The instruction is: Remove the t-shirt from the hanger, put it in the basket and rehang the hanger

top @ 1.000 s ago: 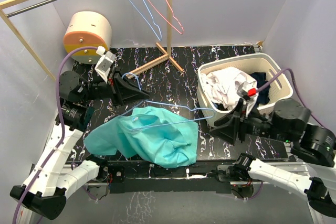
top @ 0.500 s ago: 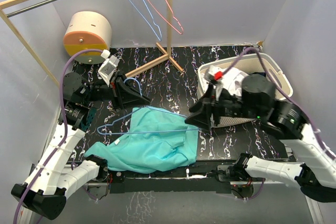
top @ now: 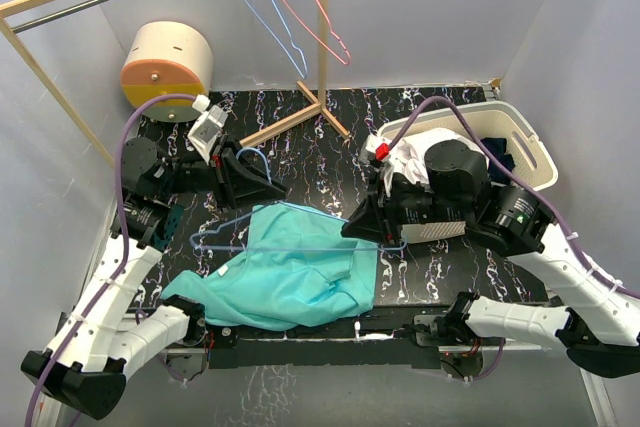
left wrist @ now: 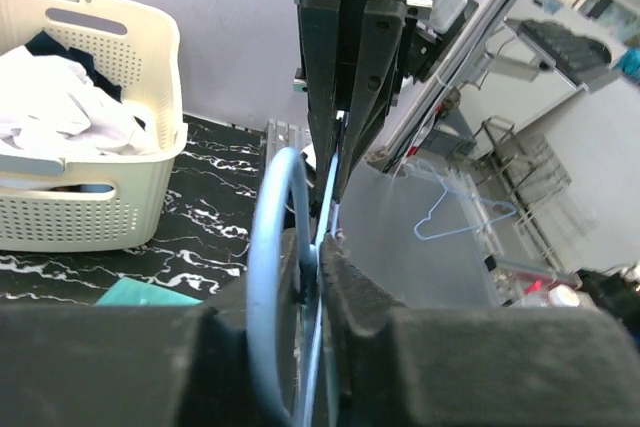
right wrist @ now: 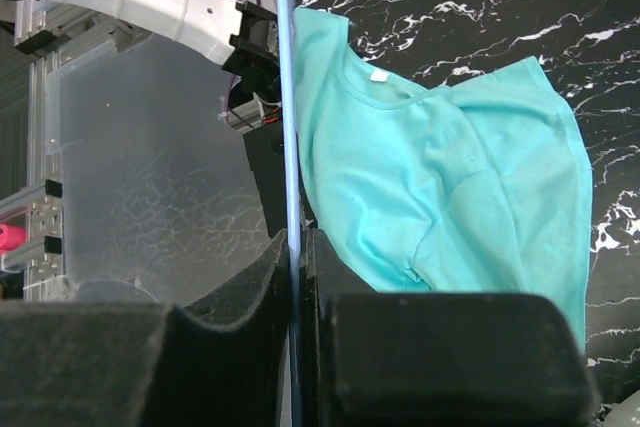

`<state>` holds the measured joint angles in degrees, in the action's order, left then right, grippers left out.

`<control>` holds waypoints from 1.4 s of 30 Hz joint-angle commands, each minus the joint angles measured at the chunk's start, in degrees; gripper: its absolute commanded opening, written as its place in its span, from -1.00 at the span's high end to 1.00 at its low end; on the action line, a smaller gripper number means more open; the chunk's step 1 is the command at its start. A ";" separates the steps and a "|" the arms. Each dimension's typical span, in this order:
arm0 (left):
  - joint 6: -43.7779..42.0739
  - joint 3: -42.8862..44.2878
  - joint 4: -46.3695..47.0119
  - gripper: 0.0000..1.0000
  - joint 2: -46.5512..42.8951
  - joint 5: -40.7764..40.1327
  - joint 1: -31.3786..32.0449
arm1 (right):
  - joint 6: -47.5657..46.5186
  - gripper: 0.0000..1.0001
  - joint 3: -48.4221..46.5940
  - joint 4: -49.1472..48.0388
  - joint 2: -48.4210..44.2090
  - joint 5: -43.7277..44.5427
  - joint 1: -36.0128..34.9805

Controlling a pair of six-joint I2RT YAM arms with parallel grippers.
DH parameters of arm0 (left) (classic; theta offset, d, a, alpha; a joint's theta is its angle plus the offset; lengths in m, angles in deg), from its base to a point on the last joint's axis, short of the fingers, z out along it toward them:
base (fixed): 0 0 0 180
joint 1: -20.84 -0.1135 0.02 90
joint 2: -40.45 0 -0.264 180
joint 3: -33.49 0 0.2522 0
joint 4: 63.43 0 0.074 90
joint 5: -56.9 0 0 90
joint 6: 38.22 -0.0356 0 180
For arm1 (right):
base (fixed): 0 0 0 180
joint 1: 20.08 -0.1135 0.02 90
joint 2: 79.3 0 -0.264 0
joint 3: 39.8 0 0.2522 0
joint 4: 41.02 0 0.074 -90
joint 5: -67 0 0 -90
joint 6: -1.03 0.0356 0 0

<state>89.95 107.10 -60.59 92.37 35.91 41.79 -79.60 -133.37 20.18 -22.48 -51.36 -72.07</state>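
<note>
Teal cotton t-shirt (top: 290, 285) lies slack, just near of the blue wire hanger (top: 300, 248), which runs left-right. Left gripper (left wrist: 318, 267) pinches its hook; right gripper (right wrist: 297, 247) pinches its right shoulder.

T-shirt (top: 285, 282) at the table's (top: 330, 162) near edge, hanger (left wrist: 262, 277) above its far part, laundry basket (left wrist: 90, 209) in the far-right corner.

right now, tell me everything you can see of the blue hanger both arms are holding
The blue hanger is thin light-blue wire, a triangle with a curved hook. It is held above the table, the left gripper shut on the hook end, the right gripper shut on the wire at the far shoulder. Its long bar crosses above the teal t-shirt, which lies crumpled beneath; contact cannot be told.
</note>
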 commanded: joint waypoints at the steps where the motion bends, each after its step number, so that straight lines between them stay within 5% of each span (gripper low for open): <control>1: -5.04 0.88 -7.28 0.47 -1.41 -4.61 -0.10 | 0.53 0.84 0.26 -2.06 -2.45 4.67 0.22; 4: -9.89 1.31 -14.39 -0.22 -2.56 -10.48 -0.11 | 0.92 0.84 0.01 -0.78 -3.35 7.64 0.22; 8: -15.73 0.91 -22.09 -0.57 -5.85 -19.92 -0.12 | 2.08 0.84 -0.64 0.05 -3.42 14.09 0.22; 20: -19.02 -11.77 -34.81 -0.55 -23.01 -65.88 -0.12 | 1.41 0.84 -6.23 -11.25 8.22 29.71 0.28; 30: -17.54 -22.50 -39.46 -0.53 -32.94 -73.93 -0.12 | -2.22 0.84 -15.04 -36.53 24.75 33.85 1.06; 42: -17.60 -21.77 -40.99 -0.54 -33.02 -74.03 -0.16 | 1.03 0.84 -31.80 -47.85 42.29 28.12 8.61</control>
<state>72.18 84.61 -101.60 59.39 -37.70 41.79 -79.84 -158.27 -17.72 17.75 -20.63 -65.84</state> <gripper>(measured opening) 0.768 0.087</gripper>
